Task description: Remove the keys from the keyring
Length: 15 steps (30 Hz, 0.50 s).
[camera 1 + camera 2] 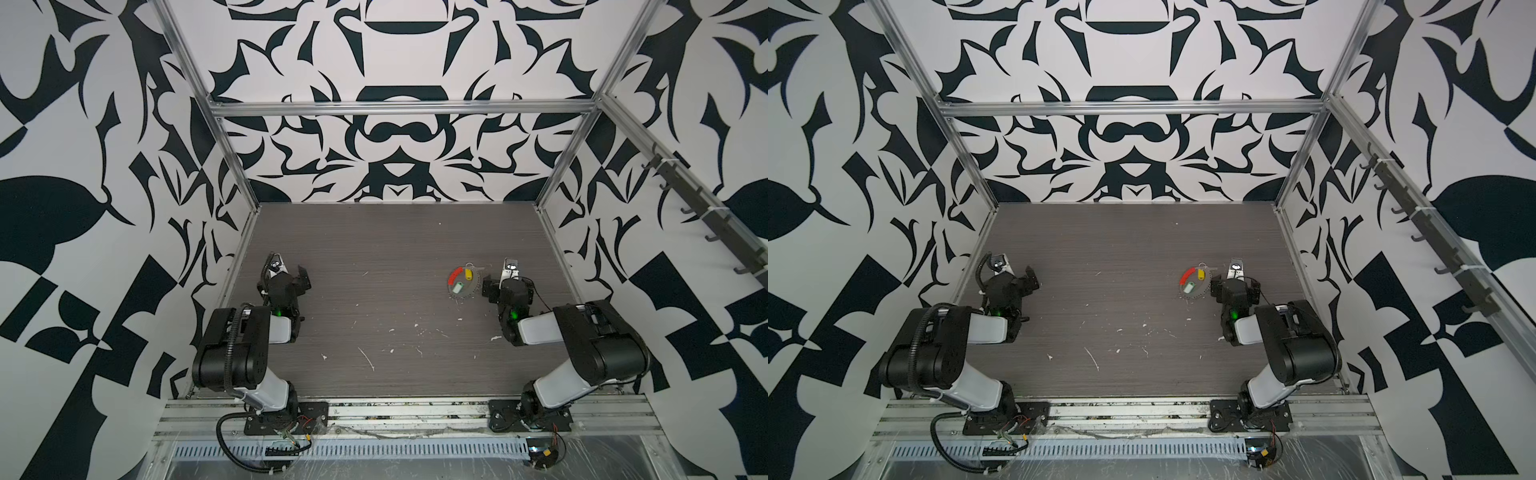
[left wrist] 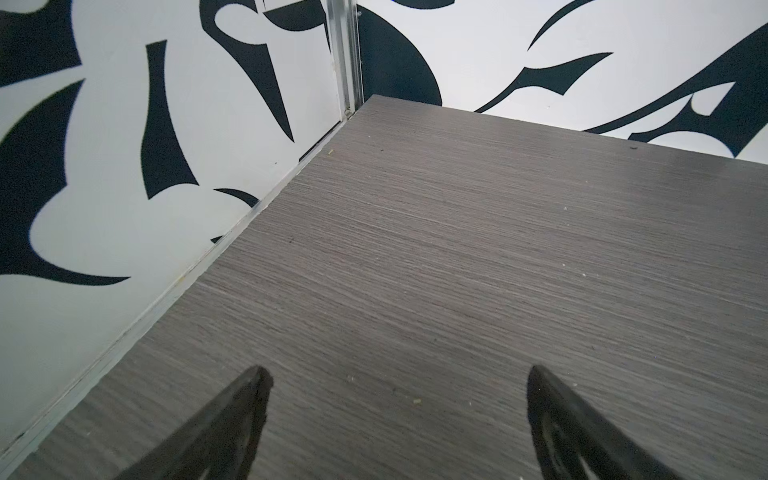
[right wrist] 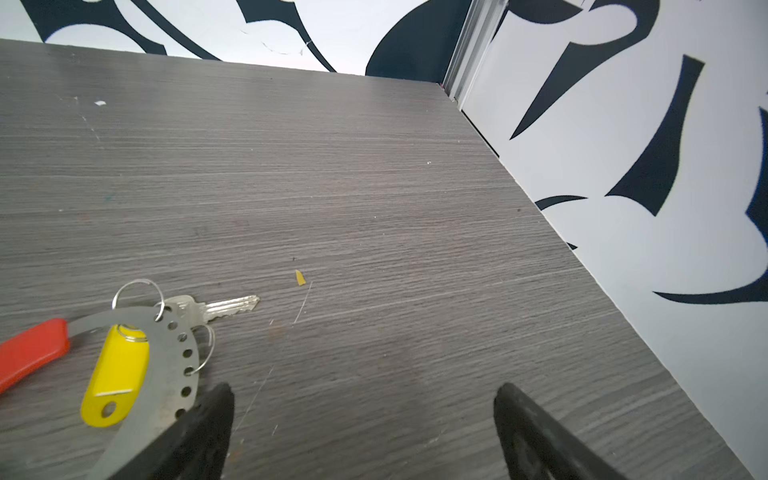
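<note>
Black fingers (image 3: 216, 419) of the right gripper (image 3: 365, 390) fill the bottom edge of the right wrist view. They stand wide apart, with bare bench (image 3: 374, 187) between them and nothing clamped. Just beside the finger at the lower left lies the keyring (image 3: 166, 361), a flat grey metal band pierced by a row of small holes; whether the finger touches it cannot be told. Its red sleeve (image 3: 31, 353) runs off the left edge of the frame. A yellow tag (image 3: 116, 374) lies inside the band's curve. A silver key (image 3: 216, 309) lies outside the band, pointing toward the right of the frame. It hangs from a thin split ring (image 3: 137, 291) that passes through one of the holes. A small yellow chip (image 3: 300, 277) sits on the bench up and to the right of the key's tip. In both top views the keyring (image 1: 465, 294) (image 1: 1196, 295) lies flat on the bench, right of centre and just left of the right arm's tip. There the red sleeve (image 1: 456, 274) lies on the keyring's upper-left arc. The yellow tag (image 1: 468, 273) is at the upper right and a green tag (image 1: 458, 287) lies inside the hoop; its key is too small to make out. The left gripper (image 2: 399, 371), seen in the left wrist view, also has its fingers (image 2: 232, 415) spread wide and empty. It is over bare bench by the patterned wall, well apart from the keyring.
</note>
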Available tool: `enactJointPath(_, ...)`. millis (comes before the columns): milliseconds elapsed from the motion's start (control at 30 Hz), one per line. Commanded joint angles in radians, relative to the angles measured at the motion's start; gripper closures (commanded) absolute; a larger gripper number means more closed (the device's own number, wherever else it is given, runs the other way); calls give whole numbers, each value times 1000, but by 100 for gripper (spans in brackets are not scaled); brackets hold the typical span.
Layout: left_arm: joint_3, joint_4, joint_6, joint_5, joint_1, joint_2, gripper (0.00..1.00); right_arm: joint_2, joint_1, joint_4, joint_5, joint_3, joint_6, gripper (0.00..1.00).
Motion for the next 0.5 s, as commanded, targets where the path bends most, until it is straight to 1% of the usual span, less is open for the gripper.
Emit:
enactJointPath(0, -1, 28, -1, 1, 1, 4, 1, -17, -5, 38, 1, 20, 7, 0)
enactJointPath(467, -1, 28, -1, 1, 3, 4, 1, -20, -5, 33, 1, 20, 9, 0)
